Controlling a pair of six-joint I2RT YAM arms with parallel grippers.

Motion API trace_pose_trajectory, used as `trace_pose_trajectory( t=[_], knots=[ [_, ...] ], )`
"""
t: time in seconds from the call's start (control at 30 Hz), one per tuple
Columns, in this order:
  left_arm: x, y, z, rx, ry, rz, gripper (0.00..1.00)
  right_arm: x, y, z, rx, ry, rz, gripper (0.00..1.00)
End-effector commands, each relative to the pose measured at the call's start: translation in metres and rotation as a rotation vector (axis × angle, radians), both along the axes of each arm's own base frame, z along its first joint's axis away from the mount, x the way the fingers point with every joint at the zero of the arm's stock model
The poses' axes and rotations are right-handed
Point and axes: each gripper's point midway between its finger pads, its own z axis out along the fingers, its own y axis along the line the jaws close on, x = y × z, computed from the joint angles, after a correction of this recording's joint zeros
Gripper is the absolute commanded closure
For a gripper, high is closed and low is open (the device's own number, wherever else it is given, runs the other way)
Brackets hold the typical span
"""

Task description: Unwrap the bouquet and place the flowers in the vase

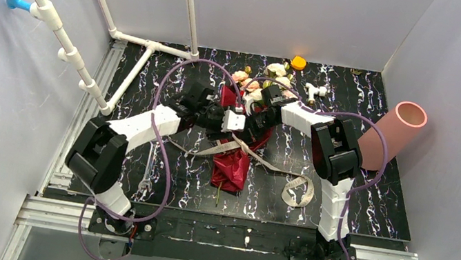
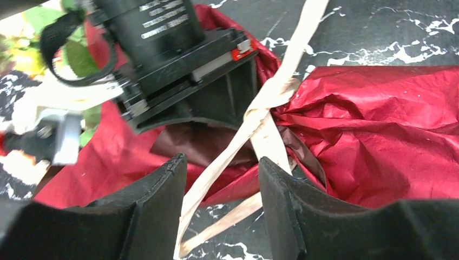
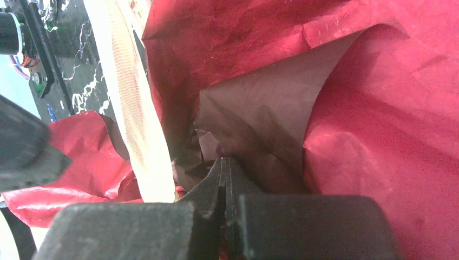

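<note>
The bouquet lies mid-table, its dark red wrapping paper [image 1: 231,165] pointing toward me and the cream and pink flowers [image 1: 271,74] at the far end. A beige ribbon [image 2: 270,92] crosses the paper [image 2: 379,124]. My left gripper [image 2: 222,162] is open, and a ribbon strand hangs loose between its fingers without being pinched. My right gripper [image 3: 224,160] is shut, tips pressed into a brown inner fold of the paper [image 3: 379,135]; whether it pinches paper is unclear. Both grippers meet over the bouquet's middle [image 1: 243,119]. The salmon-pink vase [image 1: 391,134] stands at the right wall.
White pipes [image 1: 55,25] run along the left and back. A small orange object [image 1: 298,62] lies behind the flowers, and a white pipe fitting [image 1: 316,91] lies to their right. Loose ribbon coils [image 1: 298,190] at front right, and a metal tool [image 1: 149,173] lies at front left.
</note>
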Motion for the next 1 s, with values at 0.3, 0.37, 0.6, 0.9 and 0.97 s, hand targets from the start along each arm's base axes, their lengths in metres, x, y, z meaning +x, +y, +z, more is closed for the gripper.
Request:
trace_pose_trajectory(
  t=[0.3, 0.37, 0.6, 0.9, 0.97],
  knots=[
    [-0.004, -0.014, -0.035, 0.15, 0.0, -0.16, 0.68, -0.008, -0.027, -0.037, -0.166, 0.021, -0.015, 0.99],
    [-0.006, -0.009, -0.034, 0.159, 0.008, -0.149, 0.79, -0.008, -0.027, -0.038, -0.167, 0.021, -0.014, 0.99],
    [0.005, 0.028, -0.014, 0.134, 0.071, 0.044, 1.0, -0.01, -0.03, -0.041, -0.175, 0.035, -0.016, 0.99],
    [0.079, 0.119, 0.013, -0.053, 0.195, 0.66, 1.0, -0.011, -0.031, -0.042, -0.175, 0.036, -0.01, 0.99],
    [0.095, 0.136, 0.017, -0.099, 0.228, 0.781, 1.0, -0.011, -0.032, -0.041, -0.175, 0.035, -0.009, 0.99]
  ],
)
